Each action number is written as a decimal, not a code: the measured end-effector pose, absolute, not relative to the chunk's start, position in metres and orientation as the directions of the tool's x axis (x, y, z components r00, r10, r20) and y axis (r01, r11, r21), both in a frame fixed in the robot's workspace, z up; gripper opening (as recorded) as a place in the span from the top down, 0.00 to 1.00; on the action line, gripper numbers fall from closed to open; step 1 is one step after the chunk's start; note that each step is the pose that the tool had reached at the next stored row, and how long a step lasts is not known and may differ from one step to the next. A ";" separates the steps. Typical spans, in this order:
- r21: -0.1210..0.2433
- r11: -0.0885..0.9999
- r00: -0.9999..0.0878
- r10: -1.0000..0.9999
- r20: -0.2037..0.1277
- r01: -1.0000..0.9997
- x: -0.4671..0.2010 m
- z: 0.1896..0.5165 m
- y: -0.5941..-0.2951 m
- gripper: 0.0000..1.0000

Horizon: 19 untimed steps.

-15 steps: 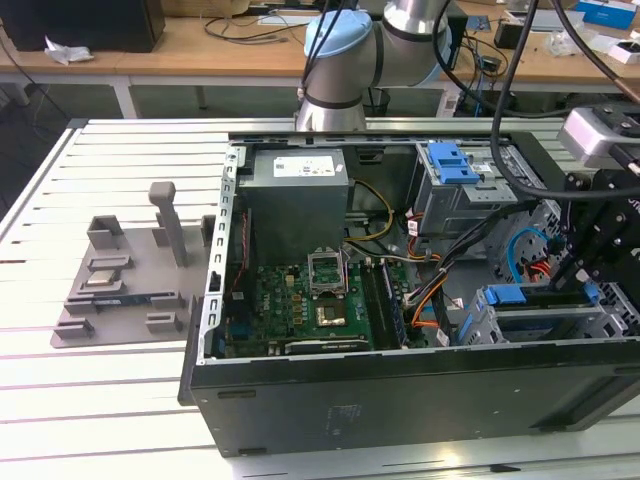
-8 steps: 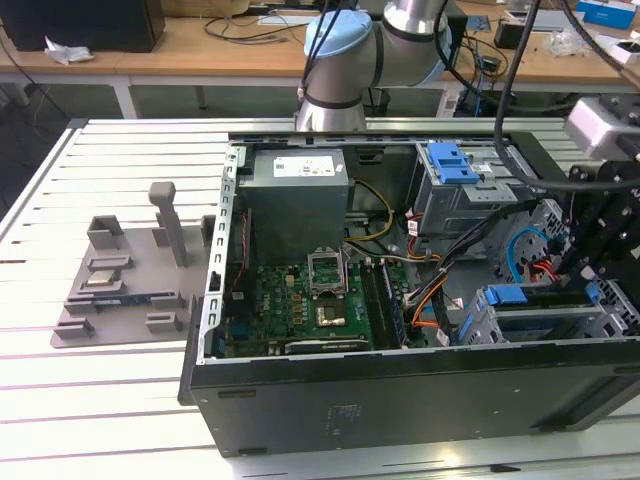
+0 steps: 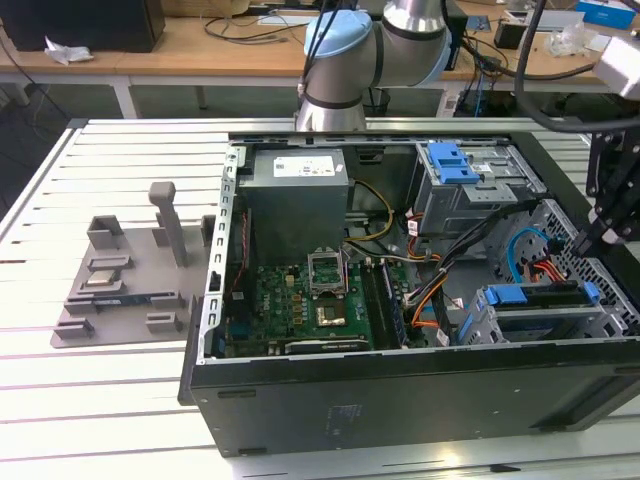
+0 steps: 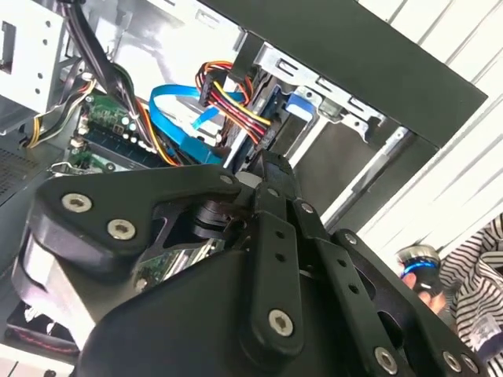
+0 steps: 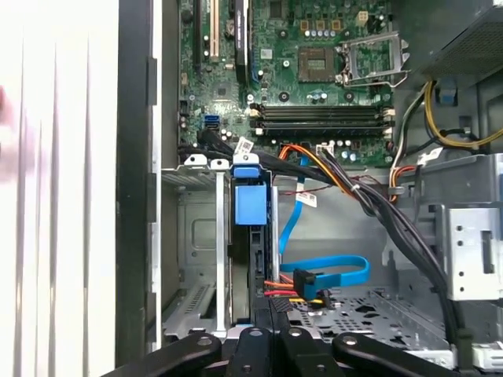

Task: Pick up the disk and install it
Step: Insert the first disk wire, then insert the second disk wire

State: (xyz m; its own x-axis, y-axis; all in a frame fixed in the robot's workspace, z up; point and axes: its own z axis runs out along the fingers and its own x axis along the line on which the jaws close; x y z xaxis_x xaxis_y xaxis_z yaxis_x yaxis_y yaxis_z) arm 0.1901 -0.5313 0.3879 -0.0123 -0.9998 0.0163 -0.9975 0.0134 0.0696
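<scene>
The disk sits in the drive bay at the case's front corner, on the exterior view's right, with blue rails at both ends. In the first wrist view the disk stands edge-on in the metal bay under its blue tab. My gripper hovers just above the disk's end nearest the case wall, apart from it. Its black fingers lie close together with nothing between them, beside the red-and-orange power plug. In the second wrist view the gripper points toward the blue tab of the disk.
The open computer case holds a grey power supply, a green motherboard, an upper drive cage with a blue bracket and loose cables. A grey parts fixture lies on the exterior view's left. A striped sleeve is nearby.
</scene>
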 end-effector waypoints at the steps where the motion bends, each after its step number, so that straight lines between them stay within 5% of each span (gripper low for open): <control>1: 0.070 0.013 -0.012 -1.000 0.016 -0.997 0.190 0.388 -0.531 0.89; 9: 0.070 0.013 -0.012 -1.000 0.016 -0.997 0.190 0.389 -0.531 0.89; 10: 0.070 0.013 -0.012 -1.000 0.016 -0.997 0.190 0.389 -0.531 0.76; 13: 0.070 0.013 -0.012 -1.000 0.017 -0.997 0.190 0.389 -0.531 0.64; 19: 0.070 0.014 -0.012 -1.000 0.017 -0.997 0.188 0.388 -0.526 0.64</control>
State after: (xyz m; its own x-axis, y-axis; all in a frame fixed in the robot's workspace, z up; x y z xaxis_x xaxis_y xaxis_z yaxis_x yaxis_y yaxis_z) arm 0.1881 -0.5262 0.3883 -0.0124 -0.9998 0.0167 -0.9975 0.0135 0.0696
